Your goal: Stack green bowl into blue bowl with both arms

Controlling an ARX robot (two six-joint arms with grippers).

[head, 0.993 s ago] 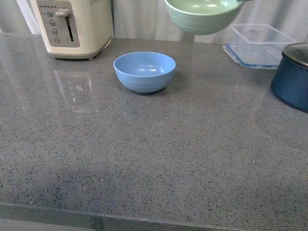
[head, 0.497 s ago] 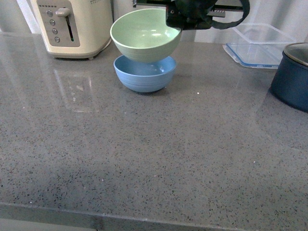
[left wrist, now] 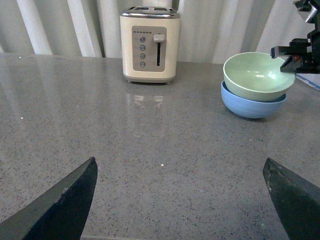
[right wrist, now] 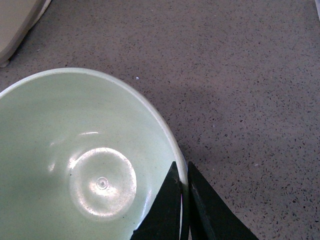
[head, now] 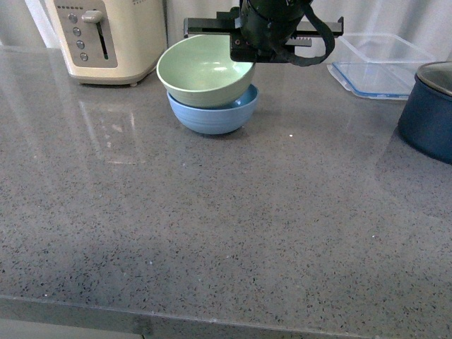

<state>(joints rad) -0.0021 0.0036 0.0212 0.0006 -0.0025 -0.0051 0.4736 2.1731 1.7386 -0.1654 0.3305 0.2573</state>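
The pale green bowl (head: 201,70) sits tilted inside the light blue bowl (head: 215,115) at the back of the grey counter. My right gripper (head: 247,62) is shut on the green bowl's right rim; in the right wrist view its fingers (right wrist: 197,205) pinch the rim of the green bowl (right wrist: 75,165), and the blue bowl is hidden under it. Both bowls show in the left wrist view, the green bowl (left wrist: 252,75) in the blue bowl (left wrist: 250,106). My left gripper (left wrist: 182,200) is open and empty, low over the counter, well short of the bowls.
A cream toaster (head: 106,39) stands at the back left, close to the bowls. A clear plastic container (head: 381,63) lies at the back right. A dark navy pot (head: 429,113) stands at the right edge. The counter's front edge (head: 212,321) runs along the bottom.
My right arm has brought the green bowl down and to the left, from high above the counter into the blue bowl. The blue bowl has stayed put.
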